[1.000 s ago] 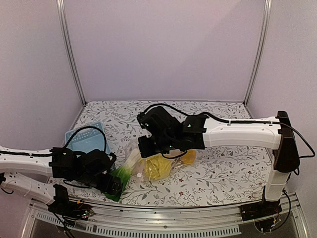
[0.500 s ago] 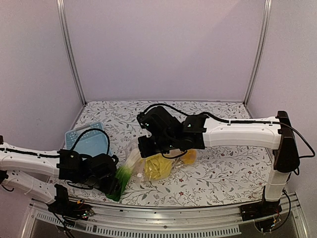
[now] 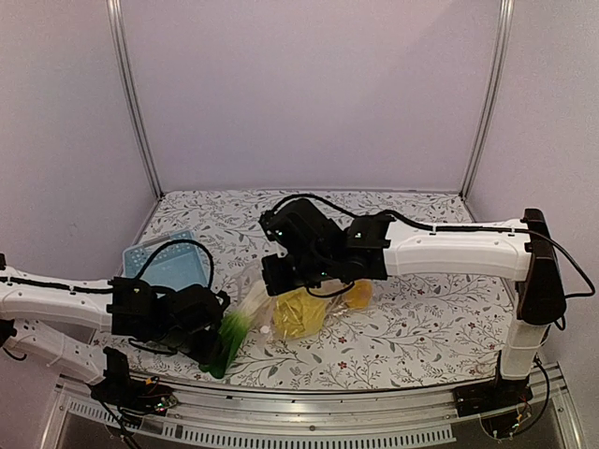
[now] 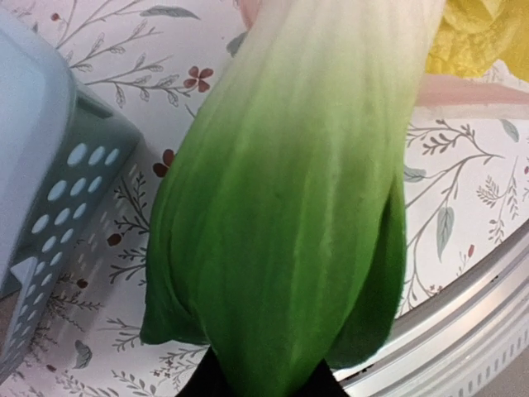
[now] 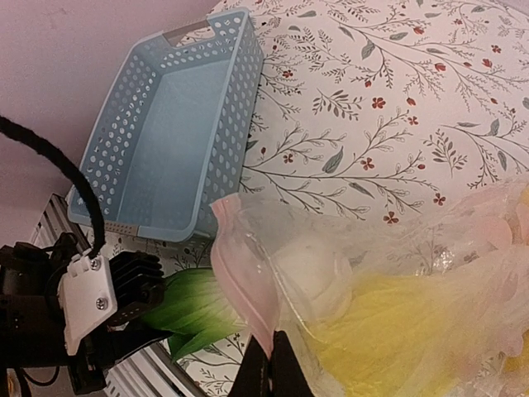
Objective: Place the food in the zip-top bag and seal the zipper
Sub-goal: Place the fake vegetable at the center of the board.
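The dark-green bok choy (image 3: pixel 230 329) lies on the table with its white stem reaching into the mouth of the clear zip-top bag (image 3: pixel 281 297). My left gripper (image 3: pixel 213 342) is shut on its leafy green end (image 4: pixel 289 215), fingers on either side at the bottom of the left wrist view. My right gripper (image 5: pixel 271 365) is shut on the pinkish zipper strip (image 5: pixel 240 273) and holds the bag's mouth up. Inside the bag (image 5: pixel 347 248) lie the pale-yellow napa cabbage (image 3: pixel 298 314) and an orange fruit (image 3: pixel 359 296). The round yellow fruit does not show.
The light-blue slotted basket (image 3: pixel 165 267) stands left of the bag, close to the left arm; its wall (image 4: pixel 58 198) is just beside the bok choy. The metal rail of the table's near edge (image 4: pixel 471 331) runs right in front of the leaves.
My left gripper has closed on the bok choy's leaves and moved slightly right, toward the bag. The right gripper and the bag have stayed put.
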Controlling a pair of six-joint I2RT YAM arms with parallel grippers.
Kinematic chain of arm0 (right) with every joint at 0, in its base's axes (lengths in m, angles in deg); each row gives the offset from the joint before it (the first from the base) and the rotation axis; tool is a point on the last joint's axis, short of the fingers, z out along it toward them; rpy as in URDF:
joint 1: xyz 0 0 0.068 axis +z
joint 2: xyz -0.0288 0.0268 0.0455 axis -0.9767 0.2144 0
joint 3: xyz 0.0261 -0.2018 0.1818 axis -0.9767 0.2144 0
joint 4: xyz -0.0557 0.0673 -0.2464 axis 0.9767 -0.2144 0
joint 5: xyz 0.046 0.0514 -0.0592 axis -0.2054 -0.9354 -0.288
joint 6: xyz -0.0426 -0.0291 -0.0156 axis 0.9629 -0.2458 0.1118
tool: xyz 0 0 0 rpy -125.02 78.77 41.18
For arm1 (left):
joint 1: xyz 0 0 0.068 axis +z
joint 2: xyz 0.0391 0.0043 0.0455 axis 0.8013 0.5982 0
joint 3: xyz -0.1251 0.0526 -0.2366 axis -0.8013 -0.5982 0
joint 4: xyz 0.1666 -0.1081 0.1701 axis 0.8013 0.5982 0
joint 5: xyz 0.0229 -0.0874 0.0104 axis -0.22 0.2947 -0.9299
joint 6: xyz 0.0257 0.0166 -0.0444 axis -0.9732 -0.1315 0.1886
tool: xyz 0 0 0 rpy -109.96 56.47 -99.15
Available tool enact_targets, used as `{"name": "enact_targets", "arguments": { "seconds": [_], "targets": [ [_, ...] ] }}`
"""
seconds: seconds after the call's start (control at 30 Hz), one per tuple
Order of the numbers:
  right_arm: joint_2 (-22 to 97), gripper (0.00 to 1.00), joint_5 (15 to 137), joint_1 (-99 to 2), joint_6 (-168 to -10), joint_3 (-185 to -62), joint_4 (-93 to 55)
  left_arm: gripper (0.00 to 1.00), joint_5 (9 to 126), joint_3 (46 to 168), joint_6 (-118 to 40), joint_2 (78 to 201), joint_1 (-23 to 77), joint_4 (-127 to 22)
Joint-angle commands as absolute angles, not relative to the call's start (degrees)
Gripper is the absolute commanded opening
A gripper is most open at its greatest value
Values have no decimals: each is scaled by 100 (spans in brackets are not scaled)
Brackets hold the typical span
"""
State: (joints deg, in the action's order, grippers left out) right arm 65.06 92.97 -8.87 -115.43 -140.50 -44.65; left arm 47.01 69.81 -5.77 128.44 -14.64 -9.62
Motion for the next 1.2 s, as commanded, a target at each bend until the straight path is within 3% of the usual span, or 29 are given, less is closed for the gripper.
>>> {"name": "enact_targets", "arguments": {
  "seconds": [0.0, 0.3, 0.73, 1.17],
  "targets": [
    [6367, 0, 9306, -949, -11330, -14027, -4240, 19, 5348, 7455, -930, 12752, -1534, -659],
    [6194, 0, 9388, -948, -10888, -13887, -4165, 1, 6096, 8565, -1000, 12874, -1395, 752],
    [6012, 0, 9163, -753, -10495, -13601, -3915, 0, 7300, 9242, -1585, 13344, -444, 769],
    [6044, 0, 8734, -528, -10061, -13487, -3849, 0, 7741, 9698, -2167, 13510, 287, 1093]
  ]
}}
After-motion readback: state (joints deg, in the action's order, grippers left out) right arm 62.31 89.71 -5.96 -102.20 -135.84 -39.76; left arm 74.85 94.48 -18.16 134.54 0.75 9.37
